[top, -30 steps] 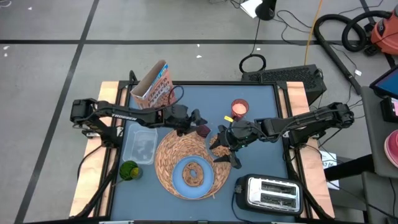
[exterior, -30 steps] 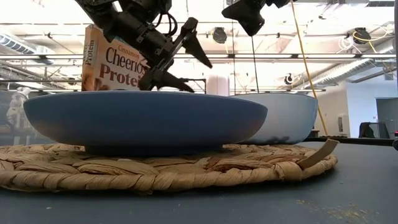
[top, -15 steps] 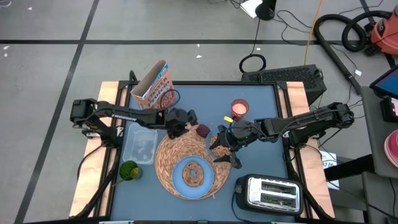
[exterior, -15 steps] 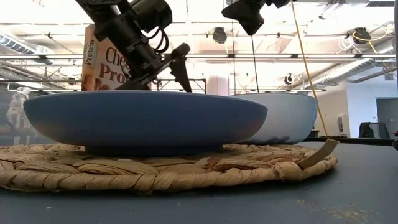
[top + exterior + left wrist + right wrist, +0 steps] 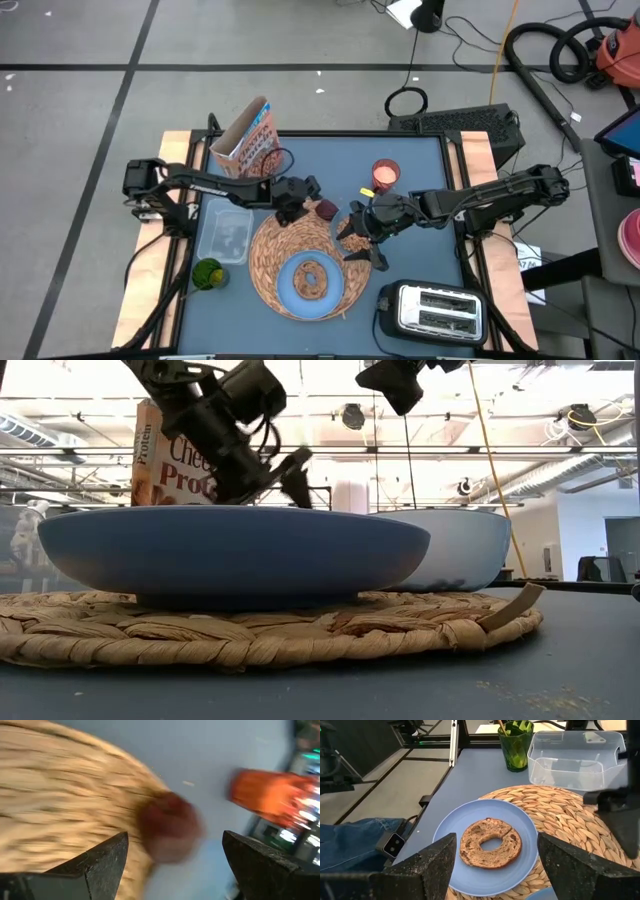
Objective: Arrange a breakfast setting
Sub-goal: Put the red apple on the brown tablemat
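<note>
A round woven placemat (image 5: 285,250) lies mid-table and bears a light-blue plate (image 5: 310,283) with a ring-shaped bread (image 5: 491,843) on it. A small dark-red item (image 5: 170,832) rests at the placemat's far edge. My left gripper (image 5: 306,200) hangs open just left of the item, slanting down, with the item ahead of its fingers, not yet between them. My right gripper (image 5: 362,240) hovers open above the placemat's right edge, high over the table in the low view. A pale bowl (image 5: 455,550) stands behind the plate. The cereal box (image 5: 250,140) stands upright at the far left.
An orange-red cup (image 5: 385,175) stands at the far middle, right of the dark-red item. A clear plastic container (image 5: 225,235) and a green cup (image 5: 208,273) sit left of the placemat. The chrome-and-black toaster (image 5: 430,308) fills the near right corner.
My left gripper has sunk toward the dark-red item and rolled about its own axis, its fingers staying open. The right arm has kept still.
</note>
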### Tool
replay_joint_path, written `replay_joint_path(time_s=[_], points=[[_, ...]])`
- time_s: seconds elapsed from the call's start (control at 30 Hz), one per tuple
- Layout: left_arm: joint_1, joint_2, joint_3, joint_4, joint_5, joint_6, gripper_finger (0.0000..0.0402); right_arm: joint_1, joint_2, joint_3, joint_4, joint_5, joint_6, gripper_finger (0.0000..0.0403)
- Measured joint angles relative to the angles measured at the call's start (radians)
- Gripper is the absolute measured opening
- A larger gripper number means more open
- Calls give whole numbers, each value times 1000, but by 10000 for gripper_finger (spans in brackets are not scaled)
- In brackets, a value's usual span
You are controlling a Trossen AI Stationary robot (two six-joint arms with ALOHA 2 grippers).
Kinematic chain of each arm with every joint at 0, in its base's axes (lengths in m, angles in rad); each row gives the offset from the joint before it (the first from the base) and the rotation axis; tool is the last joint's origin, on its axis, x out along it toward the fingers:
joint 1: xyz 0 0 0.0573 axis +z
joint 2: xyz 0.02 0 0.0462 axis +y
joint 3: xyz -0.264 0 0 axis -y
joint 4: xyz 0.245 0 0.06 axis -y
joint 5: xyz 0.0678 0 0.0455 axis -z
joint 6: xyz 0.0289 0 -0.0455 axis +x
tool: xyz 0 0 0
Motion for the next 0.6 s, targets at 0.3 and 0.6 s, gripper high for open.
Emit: replay_joint_path(time_s=[0.3,0.6], points=[[1,62,-2,83,-3,-39,328,0,0,0,0,0,0,270],[4,105,-2,133,-4,-66,328,0,0,0,1,0,0,270]])
